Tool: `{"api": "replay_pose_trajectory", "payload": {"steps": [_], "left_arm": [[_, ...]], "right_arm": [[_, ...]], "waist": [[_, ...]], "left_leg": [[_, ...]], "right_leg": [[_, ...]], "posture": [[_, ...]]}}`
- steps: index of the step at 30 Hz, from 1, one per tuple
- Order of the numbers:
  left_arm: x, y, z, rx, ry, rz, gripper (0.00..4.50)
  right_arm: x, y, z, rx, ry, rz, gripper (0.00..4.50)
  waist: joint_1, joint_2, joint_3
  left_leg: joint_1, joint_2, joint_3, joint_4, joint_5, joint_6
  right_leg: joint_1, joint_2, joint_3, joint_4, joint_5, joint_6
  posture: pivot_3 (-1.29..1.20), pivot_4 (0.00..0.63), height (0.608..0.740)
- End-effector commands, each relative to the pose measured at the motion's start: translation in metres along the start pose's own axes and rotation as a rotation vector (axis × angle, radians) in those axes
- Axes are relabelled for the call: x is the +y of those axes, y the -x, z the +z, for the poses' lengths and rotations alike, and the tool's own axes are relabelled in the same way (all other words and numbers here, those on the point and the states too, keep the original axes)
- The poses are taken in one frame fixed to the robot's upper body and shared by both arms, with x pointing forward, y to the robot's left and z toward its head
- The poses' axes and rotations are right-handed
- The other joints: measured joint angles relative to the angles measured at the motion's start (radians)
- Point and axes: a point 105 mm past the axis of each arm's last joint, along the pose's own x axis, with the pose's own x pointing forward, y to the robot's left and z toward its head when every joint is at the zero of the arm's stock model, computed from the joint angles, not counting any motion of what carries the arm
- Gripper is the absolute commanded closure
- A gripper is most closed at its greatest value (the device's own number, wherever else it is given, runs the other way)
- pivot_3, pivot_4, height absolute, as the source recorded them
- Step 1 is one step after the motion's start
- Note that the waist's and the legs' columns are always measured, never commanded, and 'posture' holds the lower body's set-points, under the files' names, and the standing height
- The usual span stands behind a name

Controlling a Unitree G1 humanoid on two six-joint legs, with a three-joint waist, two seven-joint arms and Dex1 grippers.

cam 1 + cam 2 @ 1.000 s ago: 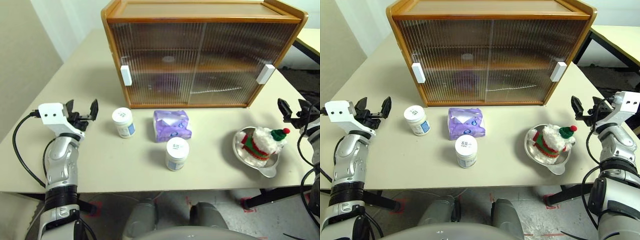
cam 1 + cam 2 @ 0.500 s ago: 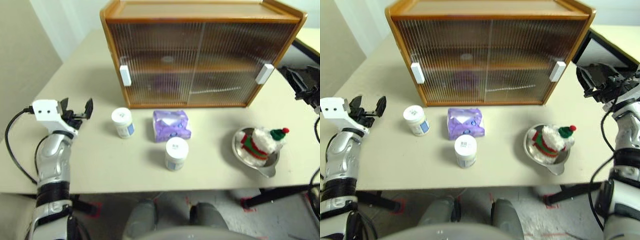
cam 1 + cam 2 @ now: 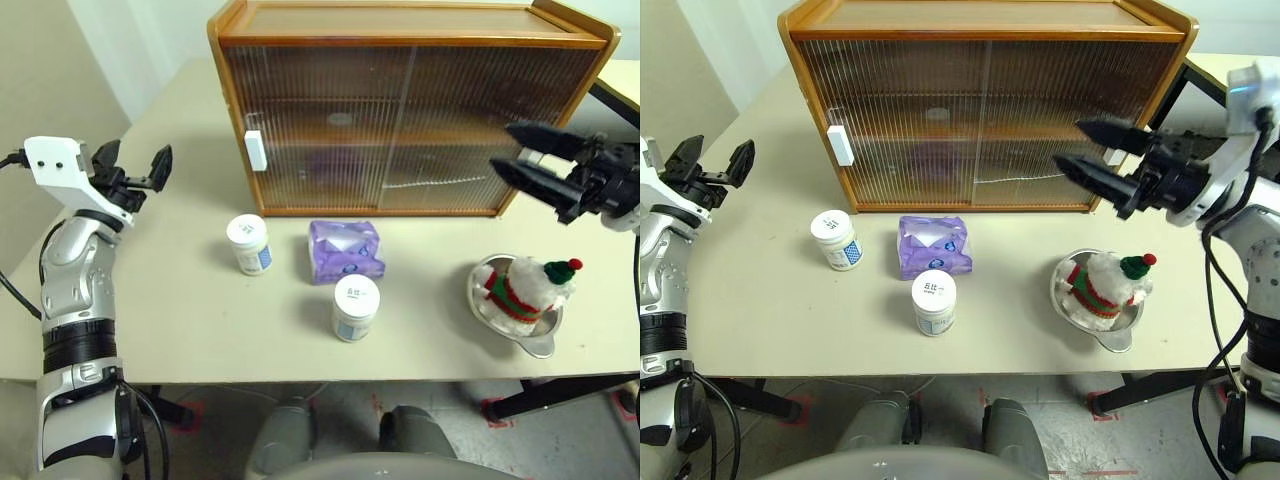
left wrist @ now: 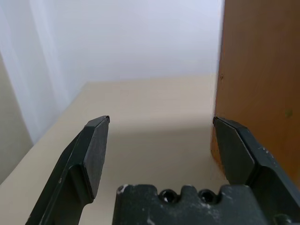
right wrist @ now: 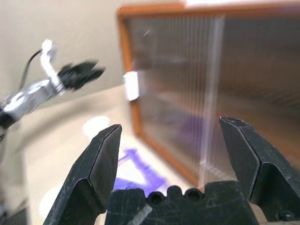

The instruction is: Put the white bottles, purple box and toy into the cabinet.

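The cabinet (image 3: 410, 105) is seen in glossy honey-brown wood with ribbed translucent doors, just beyond the right end effector (image 3: 1092, 150). Crinkled shiny wrap covers the purple box (image 3: 345, 249). The white bottles (image 3: 355, 307) are smooth plastic. The toy (image 3: 525, 287) is fluffy plush in a polished metal bowl (image 3: 536, 340). The surface (image 3: 180, 300) looks matt.

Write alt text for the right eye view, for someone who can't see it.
A closed wooden cabinet stands on a table, with two white bottles, a purple box and a toy in a metal bowl before it. The open right hand points at its doors.
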Motion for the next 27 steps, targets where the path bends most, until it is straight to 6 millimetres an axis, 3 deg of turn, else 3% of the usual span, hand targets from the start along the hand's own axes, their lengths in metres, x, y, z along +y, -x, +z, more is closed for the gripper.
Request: {"api": "replay_pose_trajectory", "payload": {"steps": [1, 2, 5, 8, 15, 27], "left_arm": [[-0.025, -0.008, -0.001, 0.017, 0.054, -0.079, 0.03], [-0.030, -0.008, -0.001, 0.023, 0.065, -0.094, 0.03], [-0.049, -0.009, -0.005, 0.059, 0.093, -0.172, 0.65], [-0.064, -0.009, -0.007, 0.085, 0.127, -0.214, 1.71], [-0.076, -0.010, -0.009, 0.108, 0.156, -0.248, 4.48], [-0.103, -0.025, -0.012, 0.087, 0.196, -0.301, 4.48]], "right_arm": [[0.006, -0.005, -0.005, 0.012, -0.002, 0.032, 0.00], [0.005, -0.006, -0.005, 0.003, -0.002, 0.029, 0.00], [0.003, -0.009, -0.006, -0.009, 0.003, 0.023, 0.00], [-0.002, -0.011, -0.003, -0.033, 0.010, 0.006, 0.00], [-0.003, -0.012, -0.005, -0.038, 0.028, -0.002, 0.00], [-0.003, -0.012, -0.004, -0.050, 0.026, -0.011, 0.00]], "waist": [[0.001, 0.000, 0.000], [0.003, 0.000, 0.000], [0.007, -0.001, 0.000], [0.007, -0.001, 0.000], [0.009, -0.001, 0.000], [0.012, -0.002, 0.001]], "left_leg": [[0.000, 0.000, 0.000, 0.000, 0.000, 0.000], [0.000, 0.000, 0.000, 0.000, 0.000, 0.000], [0.000, 0.000, 0.000, 0.001, 0.000, 0.000], [0.000, 0.000, 0.000, 0.000, 0.000, 0.000], [0.000, 0.000, 0.000, 0.001, 0.001, 0.001], [0.000, -0.001, 0.000, 0.001, 0.001, 0.001]], "right_leg": [[0.000, 0.000, 0.000, 0.000, 0.000, 0.000], [0.000, 0.000, 0.000, 0.000, 0.000, 0.001], [0.000, 0.001, 0.000, 0.000, 0.001, 0.001], [0.000, 0.002, 0.000, 0.000, 0.000, 0.001], [0.000, 0.003, 0.000, 0.000, 0.000, 0.001], [0.000, 0.003, 0.000, 0.000, 0.000, 0.001]], "posture": [[0.06, 0.000, 0.740], [0.06, 0.000, 0.740], [0.06, 0.000, 0.740], [0.06, 0.000, 0.740], [0.05, 0.000, 0.740], [0.03, 0.000, 0.740]]}}
